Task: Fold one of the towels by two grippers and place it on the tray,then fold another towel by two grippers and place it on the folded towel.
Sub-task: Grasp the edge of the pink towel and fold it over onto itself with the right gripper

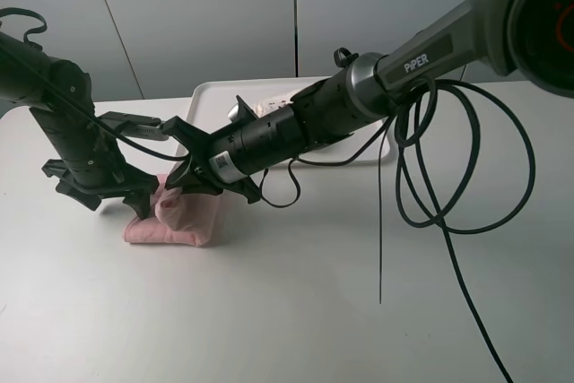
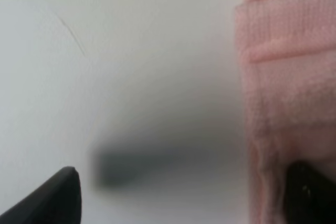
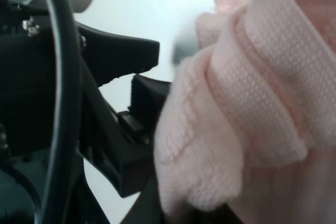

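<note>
right claw pinching pink towel, tray behind

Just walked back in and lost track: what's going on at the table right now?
Both arms are working on the pink towel, which lies bunched on the table in front of the tray. The right gripper reaches across and is shut on a fold of it; the left gripper stands open at the towel's left end. The cream-white towel lies on the tray, mostly hidden behind the right arm.
</note>
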Tool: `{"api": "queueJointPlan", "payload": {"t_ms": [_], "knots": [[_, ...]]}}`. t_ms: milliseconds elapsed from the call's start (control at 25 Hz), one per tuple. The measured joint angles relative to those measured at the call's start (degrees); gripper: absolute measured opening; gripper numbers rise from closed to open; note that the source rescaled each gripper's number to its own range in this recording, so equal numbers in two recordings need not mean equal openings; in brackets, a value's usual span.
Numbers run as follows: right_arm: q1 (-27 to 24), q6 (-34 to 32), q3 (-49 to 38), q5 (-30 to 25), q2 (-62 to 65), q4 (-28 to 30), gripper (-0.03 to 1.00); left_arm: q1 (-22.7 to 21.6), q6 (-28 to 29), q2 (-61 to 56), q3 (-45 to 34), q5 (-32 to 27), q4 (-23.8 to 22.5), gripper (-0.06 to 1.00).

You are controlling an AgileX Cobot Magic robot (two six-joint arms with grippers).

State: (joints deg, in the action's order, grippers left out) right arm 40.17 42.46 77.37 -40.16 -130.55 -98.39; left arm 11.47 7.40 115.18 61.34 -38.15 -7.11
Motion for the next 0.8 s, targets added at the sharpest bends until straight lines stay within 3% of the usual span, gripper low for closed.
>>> {"api": "queueJointPlan", "payload": {"t_ms": [240, 800], "knots": [[0.3, 3.1, 0.0, 0.2, 0.0, -1.0, 0.05, 0.0, 0.0, 0.0, 0.0, -0.4, -0.1, 0.99], [1.4, 3.2, 0.1, 2.0, -3.3, -1.5, 0.05, 0.0, -0.9, 0.0, 0.1, -0.9, 0.3, 0.99]]}}
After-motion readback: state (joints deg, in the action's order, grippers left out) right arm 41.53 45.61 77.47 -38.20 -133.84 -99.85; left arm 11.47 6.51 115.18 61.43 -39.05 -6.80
